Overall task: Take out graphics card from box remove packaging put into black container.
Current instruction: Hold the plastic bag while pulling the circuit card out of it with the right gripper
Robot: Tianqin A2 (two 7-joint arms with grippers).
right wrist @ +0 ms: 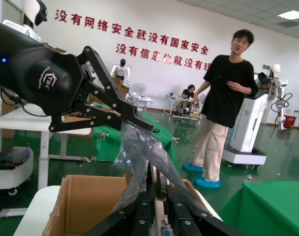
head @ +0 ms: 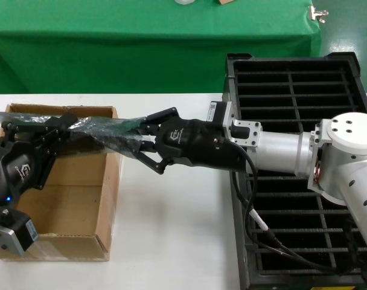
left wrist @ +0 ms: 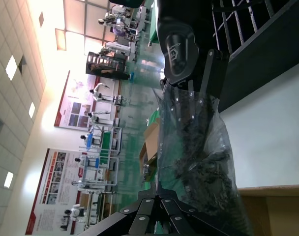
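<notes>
Both arms hold the bag [head: 108, 128] stretched level above the box [head: 63, 181], probably so the card can be drawn out. The left gripper [head: 61, 125] is clenched on the middle, the right gripper [head: 137, 140] on one end, nearer the black container [head: 292, 78]. The bag looks crinkled, grey and translucent; the card inside is barely visible.

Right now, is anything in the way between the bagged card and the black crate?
Yes, its own packaging: the bag is pinched between the left gripper and right gripper above the box. Otherwise only the right arm, the box's side and bare table separate it from the black container.
</notes>
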